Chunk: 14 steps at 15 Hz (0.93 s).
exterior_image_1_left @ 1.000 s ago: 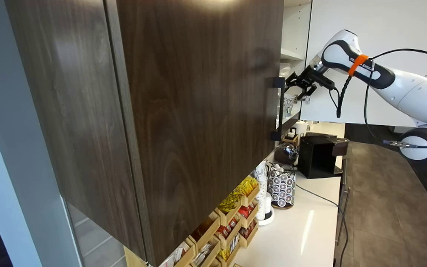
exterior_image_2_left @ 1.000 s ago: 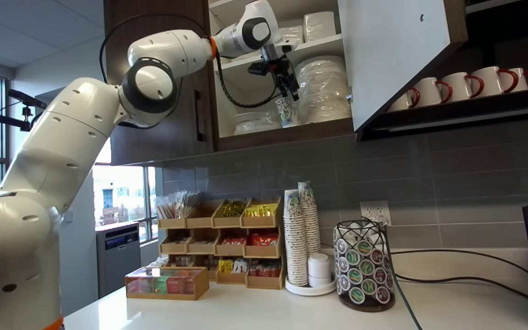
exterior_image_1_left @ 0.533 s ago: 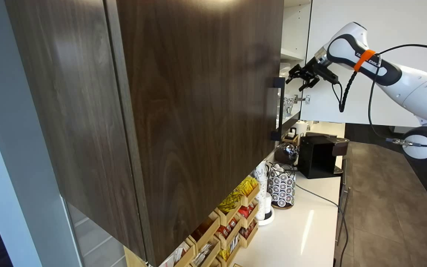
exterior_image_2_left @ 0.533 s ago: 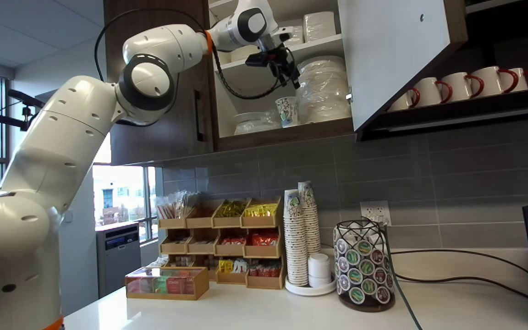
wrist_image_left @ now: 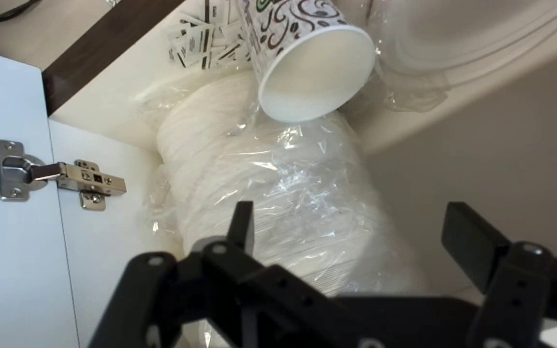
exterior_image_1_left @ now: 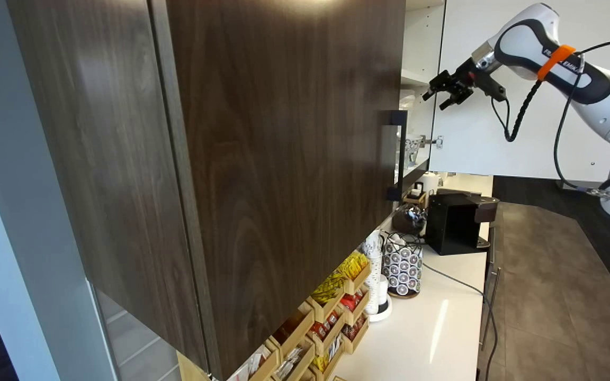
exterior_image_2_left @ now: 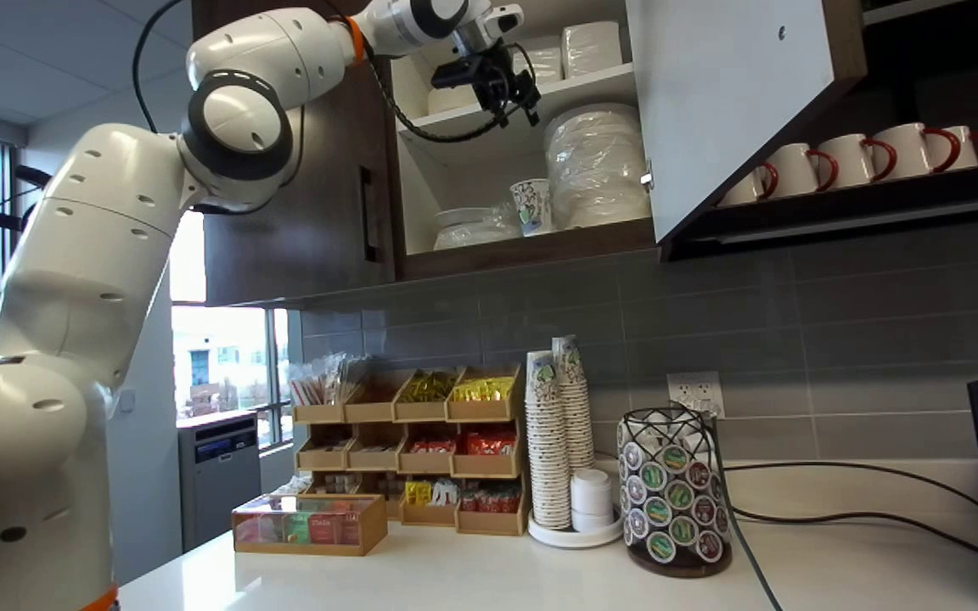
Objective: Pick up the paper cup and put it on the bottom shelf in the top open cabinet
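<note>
The paper cup (exterior_image_2_left: pixel 531 208) stands upright on the bottom shelf, in front of the wrapped plates. It is white with a dark and green pattern. In the wrist view its open white mouth (wrist_image_left: pixel 317 72) faces the camera; it also shows in an exterior view (exterior_image_1_left: pixel 412 151). The bottom shelf (wrist_image_left: pixel 121 104) is a pale board with a dark front edge. The top open cabinet (exterior_image_2_left: pixel 428 182) has a pale interior. My gripper (wrist_image_left: pixel 356 232) is open and empty. In both exterior views the gripper (exterior_image_2_left: pixel 519 117) (exterior_image_1_left: pixel 434 100) is above the cup.
A tall plastic-wrapped plate stack (exterior_image_2_left: pixel 595 165) stands right of the cup, wrapped bowls (exterior_image_2_left: pixel 474 229) left. The white-backed door (exterior_image_2_left: pixel 735 93) is swung open at right. An upper shelf (exterior_image_2_left: pixel 587 85) is near gripper height. Below are cup stacks (exterior_image_2_left: pixel 547 441) and a pod rack (exterior_image_2_left: pixel 676 501).
My gripper has moved up and back, away from the cup and out of the cabinet. The cup stays standing on the shelf and is now uncovered in the exterior view.
</note>
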Tool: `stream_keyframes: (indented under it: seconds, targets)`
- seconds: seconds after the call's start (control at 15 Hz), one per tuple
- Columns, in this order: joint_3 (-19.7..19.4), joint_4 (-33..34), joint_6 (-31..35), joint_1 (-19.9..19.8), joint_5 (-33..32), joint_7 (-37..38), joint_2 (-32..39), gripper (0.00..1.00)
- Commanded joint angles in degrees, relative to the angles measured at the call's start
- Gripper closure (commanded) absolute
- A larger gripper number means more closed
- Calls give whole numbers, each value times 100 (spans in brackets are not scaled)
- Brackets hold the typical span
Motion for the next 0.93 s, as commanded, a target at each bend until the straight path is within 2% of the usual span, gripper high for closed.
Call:
stream_keyframes:
  seconds: [0.0, 0.6, 0.67, 0.87]
  targets:
    - [9, -970, -223, -108, 118, -523, -773, 0]
    - [-1, -3281, -346, -85, -79, -1465, -2323, 0]
    - [-6, -2396, -426, -91, -18, -1217, -1742, 0]
    - [-6, -2888, -425, -91, -28, -1361, -2077, 0]
